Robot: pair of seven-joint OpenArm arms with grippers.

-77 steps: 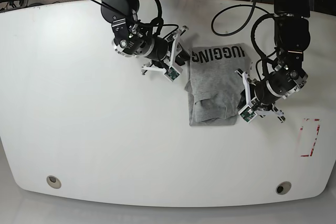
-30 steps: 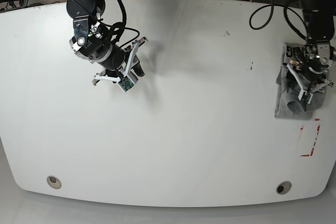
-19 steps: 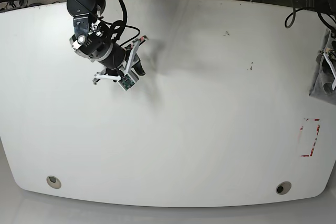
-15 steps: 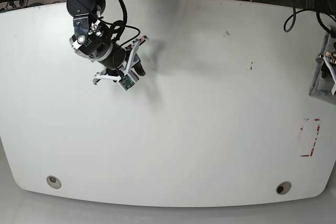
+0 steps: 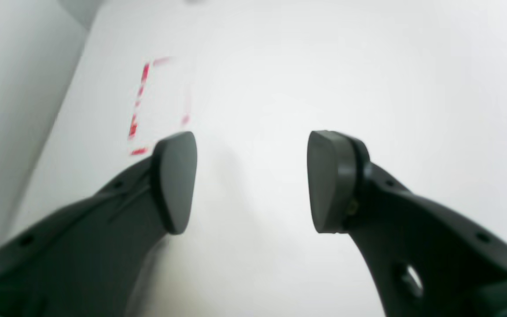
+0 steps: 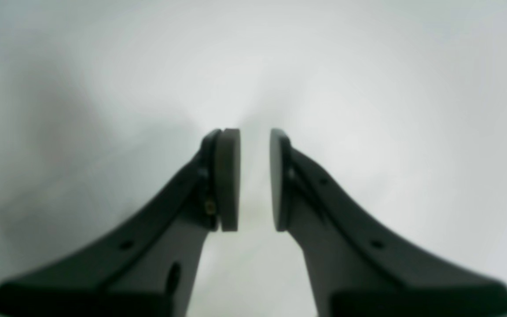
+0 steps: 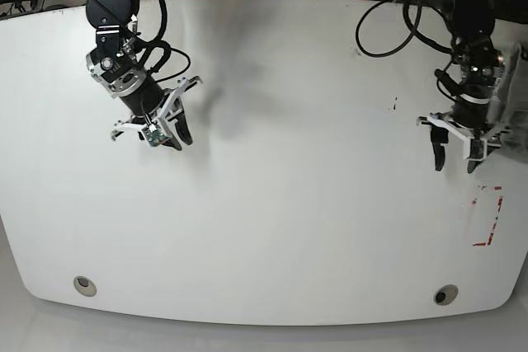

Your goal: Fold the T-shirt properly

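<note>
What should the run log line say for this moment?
left tool: open, empty | right tool: narrow gap, empty | T-shirt: base view's right edge, unheld

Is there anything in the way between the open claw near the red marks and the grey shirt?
Nothing that shows. The left gripper hangs open and empty over the bare white table. The T-shirt is only a blurry grey patch at the table's edge, right beside that arm.
</note>
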